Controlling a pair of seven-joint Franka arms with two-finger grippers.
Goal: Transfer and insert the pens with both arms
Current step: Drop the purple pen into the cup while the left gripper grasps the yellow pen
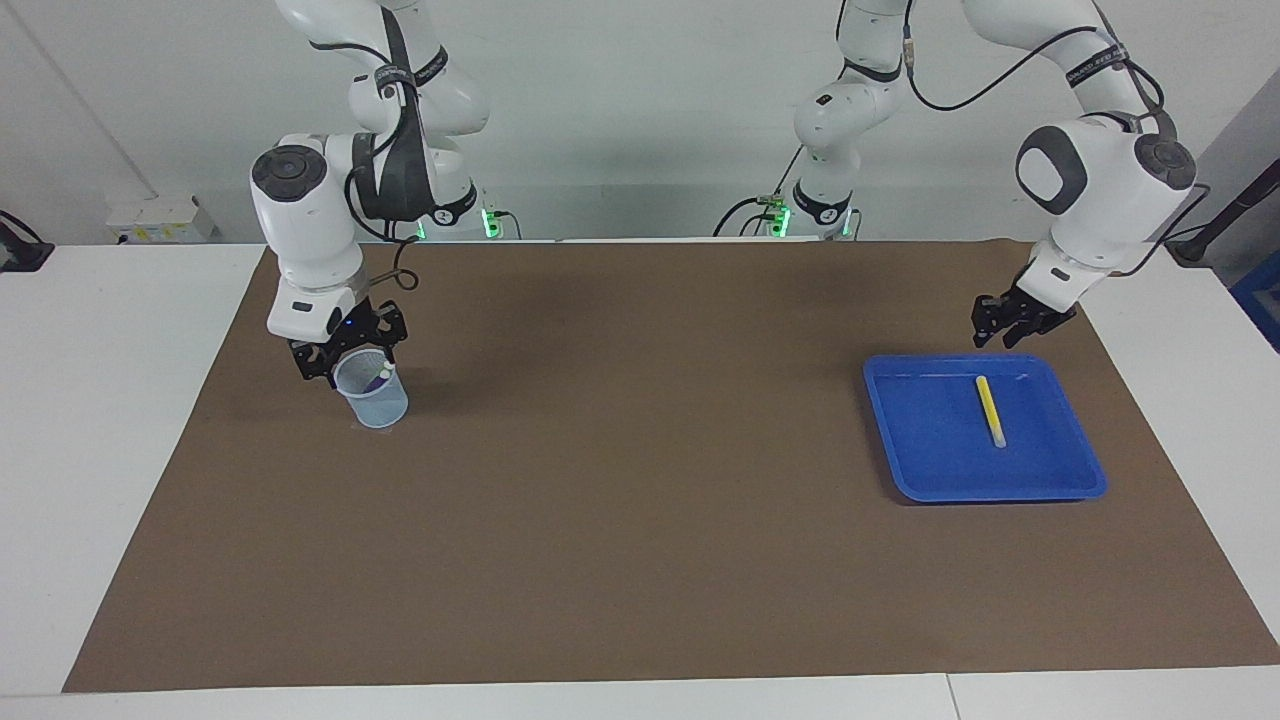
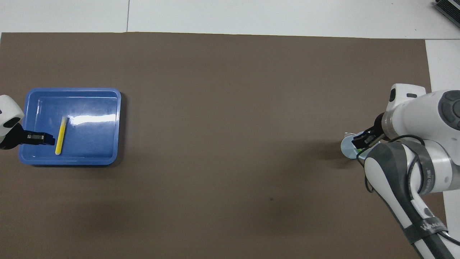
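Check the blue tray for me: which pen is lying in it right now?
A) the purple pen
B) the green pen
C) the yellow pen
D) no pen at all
C: a single yellow pen lies in the blue tray, with the left gripper over the tray's edge nearest the robots; the right gripper is over the light blue cup.

I'm working in a robotics lab: two arms (image 1: 330,200) bolted at a white table (image 1: 100,420), bare walls, trailing cables (image 1: 960,95).
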